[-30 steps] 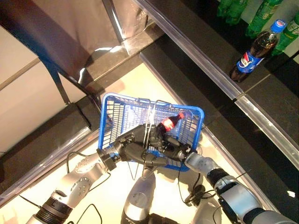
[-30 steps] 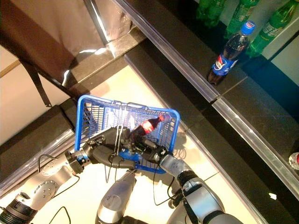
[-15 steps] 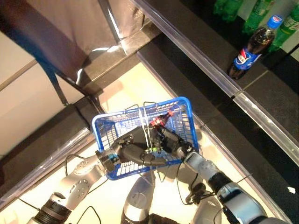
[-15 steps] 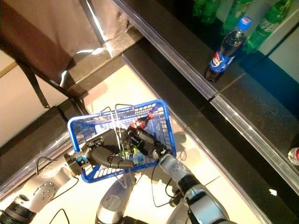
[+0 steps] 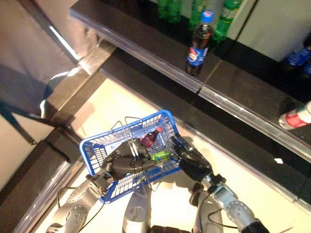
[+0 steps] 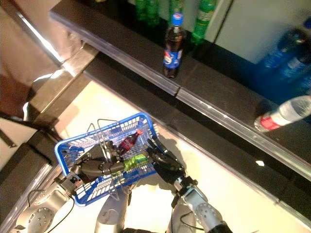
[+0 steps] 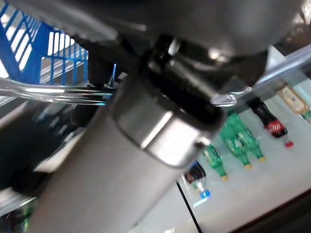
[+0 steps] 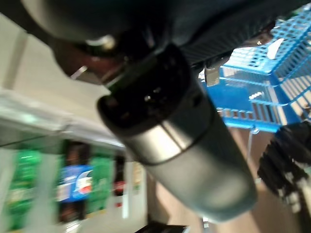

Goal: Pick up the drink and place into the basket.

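Observation:
The blue basket hangs in front of me, held up by its wire handles. My left hand is shut on those handles. A small dark drink bottle with a red label lies inside the basket, with a green drink beside it. My right hand is open and empty at the basket's right side, just outside its rim, fingers relaxed. The basket also shows in the right wrist view and in the left wrist view.
A dark shelf runs across the back with a clear front rail. A cola bottle with a blue label stands on it, green bottles behind. A bottle with a red label stands at the right.
My right hand has let go of the red-labelled bottle, which now lies in the basket, and has drawn back to the basket's right side. The camera has shifted.

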Robot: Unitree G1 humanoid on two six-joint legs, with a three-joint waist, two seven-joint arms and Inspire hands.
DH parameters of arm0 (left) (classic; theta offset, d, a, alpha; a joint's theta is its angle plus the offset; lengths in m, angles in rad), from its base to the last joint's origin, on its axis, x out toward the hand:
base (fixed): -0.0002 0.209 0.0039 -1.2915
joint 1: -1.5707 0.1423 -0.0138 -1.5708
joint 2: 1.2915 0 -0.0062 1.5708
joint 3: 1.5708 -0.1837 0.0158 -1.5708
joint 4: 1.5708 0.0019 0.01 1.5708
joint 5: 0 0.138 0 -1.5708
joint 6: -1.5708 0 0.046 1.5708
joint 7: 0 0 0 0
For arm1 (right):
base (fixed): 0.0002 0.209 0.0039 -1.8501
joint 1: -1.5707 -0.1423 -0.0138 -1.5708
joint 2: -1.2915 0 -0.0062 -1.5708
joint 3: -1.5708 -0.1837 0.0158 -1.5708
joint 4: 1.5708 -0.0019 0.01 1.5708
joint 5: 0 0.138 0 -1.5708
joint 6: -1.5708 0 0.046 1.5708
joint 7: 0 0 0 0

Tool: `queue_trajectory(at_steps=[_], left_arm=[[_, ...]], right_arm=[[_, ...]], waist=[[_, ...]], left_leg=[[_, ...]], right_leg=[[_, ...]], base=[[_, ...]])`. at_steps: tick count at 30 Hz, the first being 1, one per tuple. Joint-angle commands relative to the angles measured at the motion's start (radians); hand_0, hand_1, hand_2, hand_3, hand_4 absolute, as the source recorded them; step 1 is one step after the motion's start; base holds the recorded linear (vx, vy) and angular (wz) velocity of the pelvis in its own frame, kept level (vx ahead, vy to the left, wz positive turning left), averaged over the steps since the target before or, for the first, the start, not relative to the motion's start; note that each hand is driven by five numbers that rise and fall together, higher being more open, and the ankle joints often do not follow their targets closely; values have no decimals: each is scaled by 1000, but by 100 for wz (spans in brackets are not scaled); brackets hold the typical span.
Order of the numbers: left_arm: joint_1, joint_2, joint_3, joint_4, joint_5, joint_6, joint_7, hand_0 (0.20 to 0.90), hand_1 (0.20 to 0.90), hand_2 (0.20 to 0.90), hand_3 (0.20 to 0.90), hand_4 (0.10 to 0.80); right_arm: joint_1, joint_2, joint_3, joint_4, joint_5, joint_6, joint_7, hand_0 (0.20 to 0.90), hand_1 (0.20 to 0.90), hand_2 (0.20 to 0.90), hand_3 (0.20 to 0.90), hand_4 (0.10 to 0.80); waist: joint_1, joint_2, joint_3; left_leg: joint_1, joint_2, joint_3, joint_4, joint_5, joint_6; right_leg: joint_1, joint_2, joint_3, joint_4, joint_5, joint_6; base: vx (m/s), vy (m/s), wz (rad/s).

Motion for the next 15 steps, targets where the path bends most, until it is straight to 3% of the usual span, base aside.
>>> queue_trajectory(at_steps=[1,4,6,8,11,15], left_arm=[[-66,-51,115,-224,-151,-298,-70,300,300,300,200,100],[-26,-99,130,-136,-133,-328,-21,300,300,300,200,100],[0,-148,134,-22,-71,-361,123,300,300,300,200,100],[0,-176,142,30,-67,-349,172,300,300,300,200,100],[14,-247,194,226,-10,-375,245,300,300,300,200,100],[-9,-259,215,420,56,-392,310,300,300,300,200,100]], right_arm=[[16,38,19,-89,-4,-11,117,900,900,900,900,800],[66,45,-23,-100,-7,-6,155,900,900,900,900,800],[104,62,-54,-79,-12,-28,129,900,900,900,900,800],[112,76,-73,-61,-16,-35,96,900,900,900,900,800],[122,124,-156,98,-51,-17,27,900,900,900,900,800],[115,143,-245,314,-53,-18,-34,900,900,900,900,800]], waist=[[-19,-7,-202],[-48,-21,-245],[-75,-33,-293],[-84,-38,-311],[-114,-52,-354],[-137,-58,-379]], left_leg=[[-22,-5,44,-58,129,64],[13,10,76,-104,141,59],[45,21,101,-139,145,58],[59,22,113,-151,144,59],[100,26,146,-192,135,60],[138,29,177,-220,123,62]], right_leg=[[107,8,35,-120,58,-29],[131,24,56,-183,77,-24],[149,32,77,-230,98,-18],[156,35,87,-248,105,-15],[176,35,112,-299,129,-3],[190,30,141,-331,153,13]], base=[[23,-12,-45],[31,5,-35],[79,32,-44],[55,31,-48],[31,44,-29],[36,48,-41]])
